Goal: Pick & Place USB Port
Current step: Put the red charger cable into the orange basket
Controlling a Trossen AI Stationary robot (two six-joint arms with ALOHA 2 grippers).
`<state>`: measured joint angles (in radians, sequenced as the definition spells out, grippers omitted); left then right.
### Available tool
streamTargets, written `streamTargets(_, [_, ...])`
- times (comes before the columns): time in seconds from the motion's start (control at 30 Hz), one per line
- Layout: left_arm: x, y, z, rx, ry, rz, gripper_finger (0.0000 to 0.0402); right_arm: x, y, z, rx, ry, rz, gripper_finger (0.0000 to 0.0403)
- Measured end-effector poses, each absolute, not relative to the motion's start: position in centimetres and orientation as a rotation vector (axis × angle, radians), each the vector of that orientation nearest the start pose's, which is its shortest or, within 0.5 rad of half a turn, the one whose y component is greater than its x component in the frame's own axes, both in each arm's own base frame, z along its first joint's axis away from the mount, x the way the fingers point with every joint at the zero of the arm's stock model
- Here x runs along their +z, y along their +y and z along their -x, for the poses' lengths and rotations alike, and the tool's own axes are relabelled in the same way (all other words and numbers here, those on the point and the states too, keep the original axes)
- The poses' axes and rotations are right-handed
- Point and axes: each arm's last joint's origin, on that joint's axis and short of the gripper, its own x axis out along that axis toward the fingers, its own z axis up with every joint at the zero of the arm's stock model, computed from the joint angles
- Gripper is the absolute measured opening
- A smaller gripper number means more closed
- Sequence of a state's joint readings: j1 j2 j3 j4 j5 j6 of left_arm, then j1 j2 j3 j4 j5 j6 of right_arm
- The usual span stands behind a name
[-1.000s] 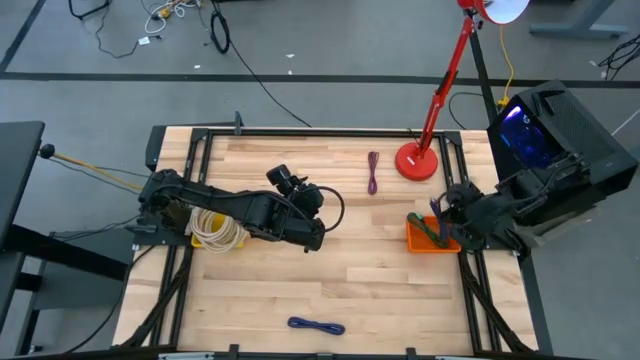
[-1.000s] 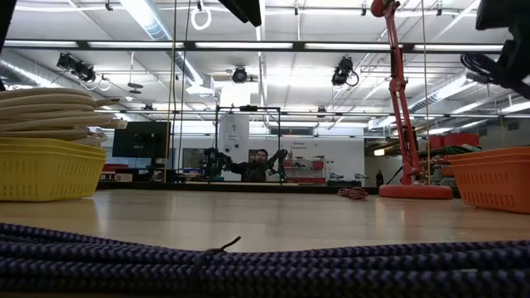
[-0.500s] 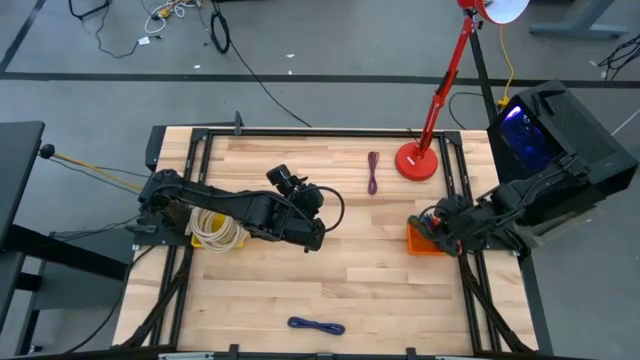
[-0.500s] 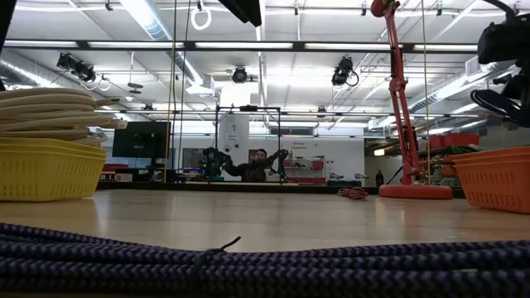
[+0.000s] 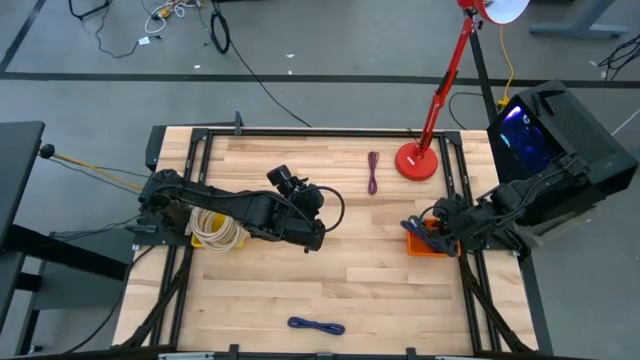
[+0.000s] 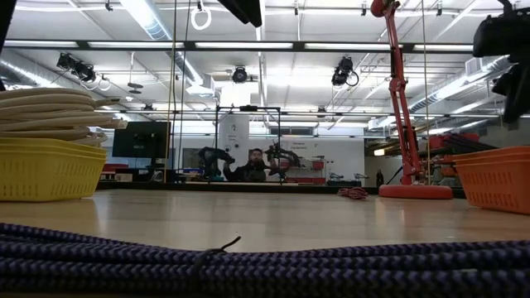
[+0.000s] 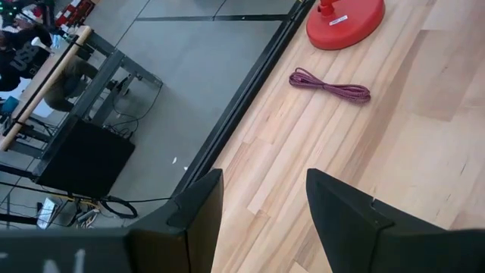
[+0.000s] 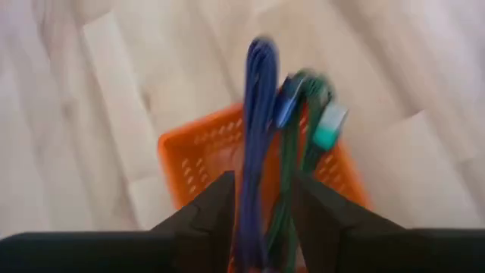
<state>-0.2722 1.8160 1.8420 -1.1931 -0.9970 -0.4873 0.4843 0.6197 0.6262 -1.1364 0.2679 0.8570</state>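
My right gripper point(image 5: 424, 232) hangs over the orange basket point(image 5: 436, 246) at the table's right edge, its fingers parted. A bundle of blue USB cable runs out between the fingers, above a green one with a teal plug in the basket point(image 8: 198, 158). A purple cable coil point(image 5: 373, 172) lies on the wood at the far middle. A dark blue cable coil point(image 5: 316, 325) lies near the front edge. My left gripper point(image 5: 318, 238) waits open over the table's middle, with nothing between its fingers point(image 7: 198, 205). My right gripper points steeply down over the orange basket. The cable bundle point(image 8: 261, 189) stands between its two parted fingers point(image 8: 212, 216) and runs on past them toward the basket. The view is blurred, and I cannot tell whether the fingers touch the cables.
A red lamp base point(image 5: 417, 160) stands at the far right, close to the orange basket. A yellow basket point(image 6: 50, 170) of white cables point(image 5: 213, 228) sits at the left, under my left arm. Bare wood lies between the baskets.
My right gripper has sunk toward the orange basket, bringing the cable bundle down with it.
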Motion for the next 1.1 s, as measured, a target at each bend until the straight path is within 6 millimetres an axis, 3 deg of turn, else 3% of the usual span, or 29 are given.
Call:
streamTargets(0.3, [34.9, -6.8, -35.6, 0.849, 0.757, -0.27, 0.0195, 25.2, 3.6, -10.8, -0.366, 0.609, -0.219, 0.013])
streamTargets(0.5, [34.9, -6.3, -35.7, 0.856, 0.764, -0.261, 0.0195, 26.3, 2.8, -12.9, -0.43, 0.472, -0.146, 0.013])
streamTargets(0.7, [34.9, -6.5, -35.6, 0.851, 0.762, -0.259, 0.0195, 26.6, 0.1, -14.5, -0.584, 0.435, -0.138, 0.013])
streamTargets(0.93, [34.9, -6.5, -35.7, 0.832, 0.774, -0.244, 0.0195, 27.1, -3.3, -16.9, -0.544, 0.367, -0.184, 0.013])
streamTargets(1.1, [34.9, -6.5, -35.7, 0.831, 0.774, -0.243, 0.0195, 25.7, -6.0, -18.8, -0.562, 0.417, -0.188, 0.013])
